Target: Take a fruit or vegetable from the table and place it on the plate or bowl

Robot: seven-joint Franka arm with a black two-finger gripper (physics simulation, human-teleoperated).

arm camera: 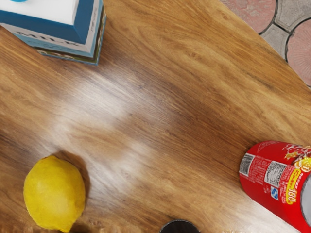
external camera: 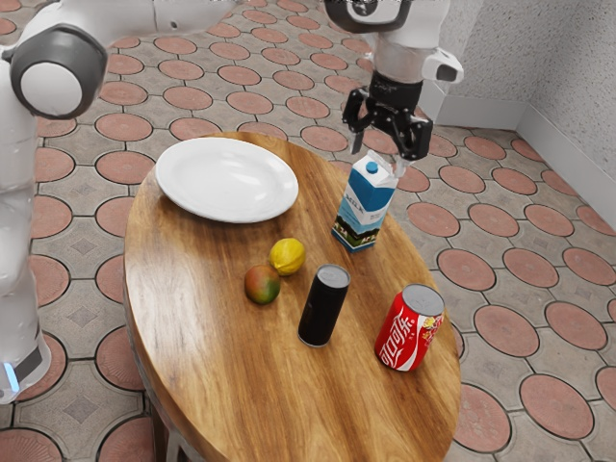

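Table [external camera: 207, 327]: lemon [external camera: 287, 255] well apart from fingers [external camera: 381, 152]

White glossy arm [external camera: 125, 19], grey round joint caps [external camera: 53, 85], black two-fingered claw [external camera: 377, 154]

Warm brown, streaky-grained wooden counter [external camera: 221, 385]; plain white round plate [external camera: 226, 178]; yellow oval lemon [external camera: 287, 255]; green-and-red mango [external camera: 262, 284]; tall black can [external camera: 322, 305]; red soda can [external camera: 409, 329] with white lettering; blue-and-white milk carton [external camera: 366, 204]; terracotta circle-patterned floor [external camera: 539, 241].
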